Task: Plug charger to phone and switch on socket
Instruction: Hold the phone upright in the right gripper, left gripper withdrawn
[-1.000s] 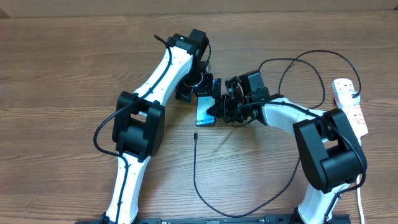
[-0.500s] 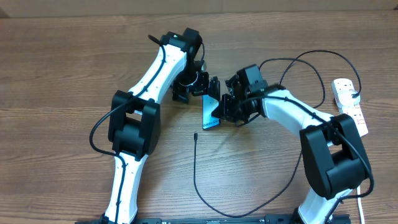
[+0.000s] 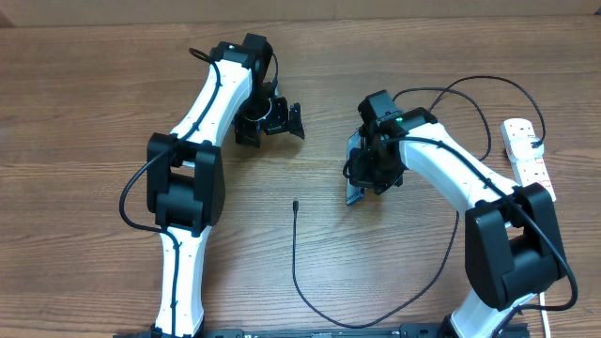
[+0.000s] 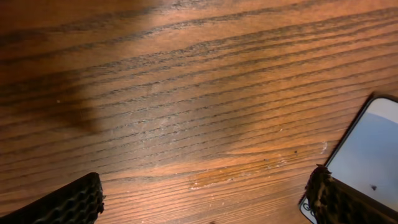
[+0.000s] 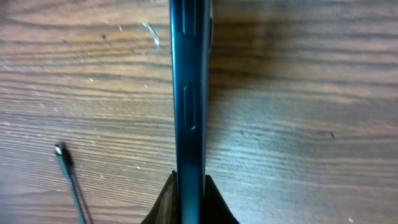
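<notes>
Step in hand: presenting the phone for plugging.
- Right tool (image 5: pixel 189 202) is pinching the phone (image 5: pixel 189 93) edge-up, near the charger (image 3: pixel 310 300) tip, which is lying on the surface (image 3: pixel 94 94).
- Left tool (image 3: pixel 270 127) is gaping wide and carrying nothing.
- Next move, judged: the left tool is needing to pick up the connector.

Count: one phone, one charger, one socket (image 3: pixel 528 158), two tools.

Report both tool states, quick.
Left tool: open, holding nothing.
Right tool: shut on the phone, which it holds edge-on above the table.
</notes>
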